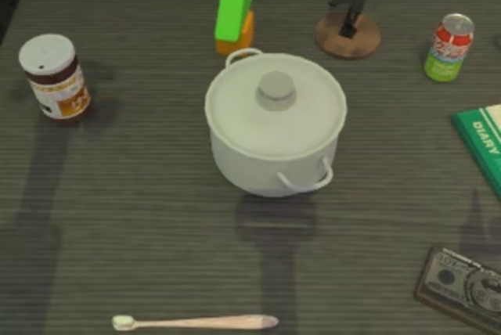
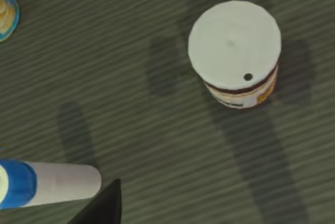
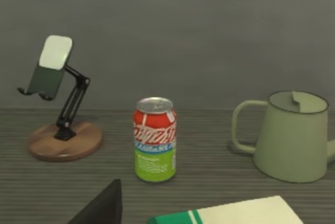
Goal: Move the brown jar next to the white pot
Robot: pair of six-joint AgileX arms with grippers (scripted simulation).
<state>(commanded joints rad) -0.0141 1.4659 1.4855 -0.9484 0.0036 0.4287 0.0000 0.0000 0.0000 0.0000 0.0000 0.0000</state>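
the jar (image 1: 54, 77) stands upright at the surface's (image 1: 156, 217) far left, well apart from the central pot (image 1: 275, 121); a dark fingertip of each arm can be made out in its wrist view.

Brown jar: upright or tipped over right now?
Upright. The brown jar stands on its base at the table's left, flat white lid up; the left wrist view looks down onto that lid.

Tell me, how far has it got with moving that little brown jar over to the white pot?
Nothing looks done yet. The brown jar stands upright at the table's left side, well apart from the white pot in the middle. No gripper holds it; the left wrist view looks down on its lid. Grasping, carrying and placing all remain.
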